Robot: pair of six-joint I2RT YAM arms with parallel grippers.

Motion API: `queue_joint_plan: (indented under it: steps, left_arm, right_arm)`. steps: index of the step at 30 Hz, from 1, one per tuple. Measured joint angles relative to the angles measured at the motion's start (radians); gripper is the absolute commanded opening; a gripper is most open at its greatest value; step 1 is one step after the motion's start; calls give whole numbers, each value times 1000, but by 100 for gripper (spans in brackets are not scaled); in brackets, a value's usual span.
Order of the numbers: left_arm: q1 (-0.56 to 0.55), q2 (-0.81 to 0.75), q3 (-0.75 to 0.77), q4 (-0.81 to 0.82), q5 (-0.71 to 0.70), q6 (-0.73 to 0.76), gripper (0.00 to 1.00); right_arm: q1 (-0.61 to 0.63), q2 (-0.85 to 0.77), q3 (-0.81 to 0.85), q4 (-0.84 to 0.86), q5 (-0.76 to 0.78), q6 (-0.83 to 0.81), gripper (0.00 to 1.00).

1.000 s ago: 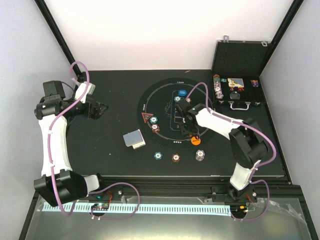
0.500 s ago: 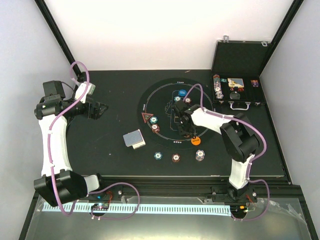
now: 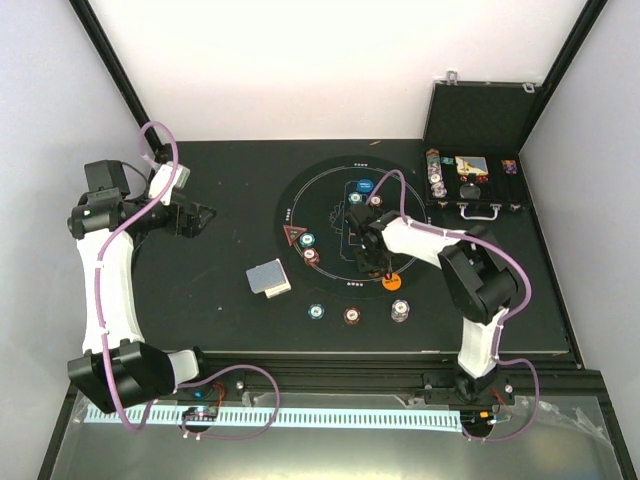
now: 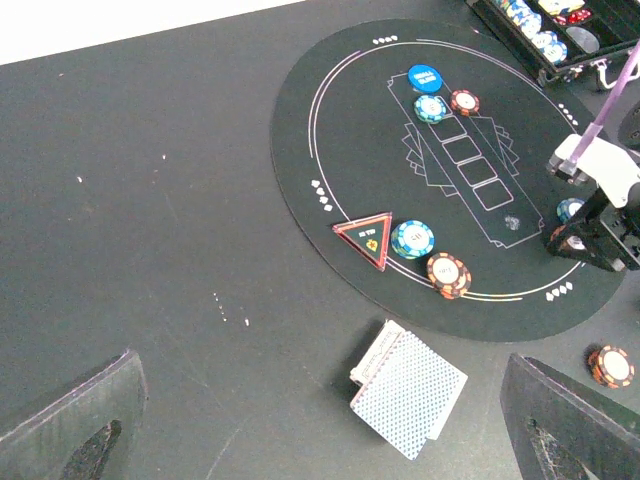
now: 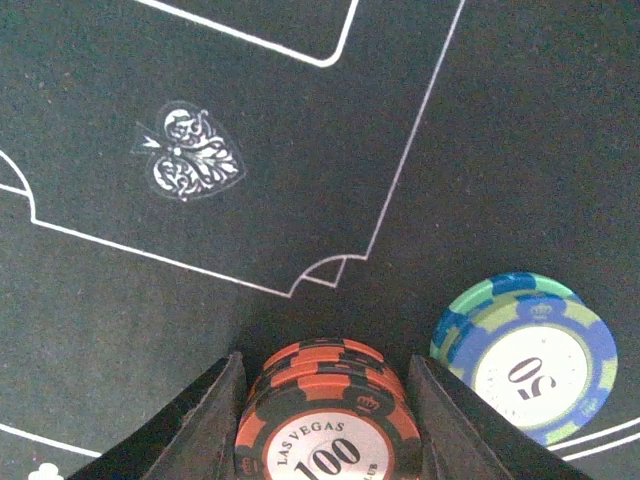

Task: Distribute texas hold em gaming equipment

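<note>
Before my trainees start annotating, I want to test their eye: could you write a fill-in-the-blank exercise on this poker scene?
The number on the red chip stack between the right pincer's fingers is ___.
The green-blue chip beside that stack shows the number ___.
The card deck lies just ___ the round mat's rim, not on it.
The left pincer is ___ and holds nothing.
Missing words: 100; 50; outside; open.

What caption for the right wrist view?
Right tool closed on a stack of orange-and-black round poker chips, green-and-blue chip stack alongside.
</note>
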Motion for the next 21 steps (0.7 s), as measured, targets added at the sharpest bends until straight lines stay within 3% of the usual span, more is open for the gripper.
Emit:
queue_joint_plan:
  steps: [5,11,17,21]
  left_arm:
    - [0,0,2,0,0,0,99]
    - [0,0,2,0,0,0,99]
    - [0,-1,2,0,1,0,99]
    - [0,-2,2,2,1,0,99]
  right_arm:
    - [0,-45,-6,-20,0,-3,55]
    - [0,-228,-33,-40,-9,-6,60]
    - [3,-391,-151,-67,-19,17,81]
    - [3,-492,-277,-96,-37,44,85]
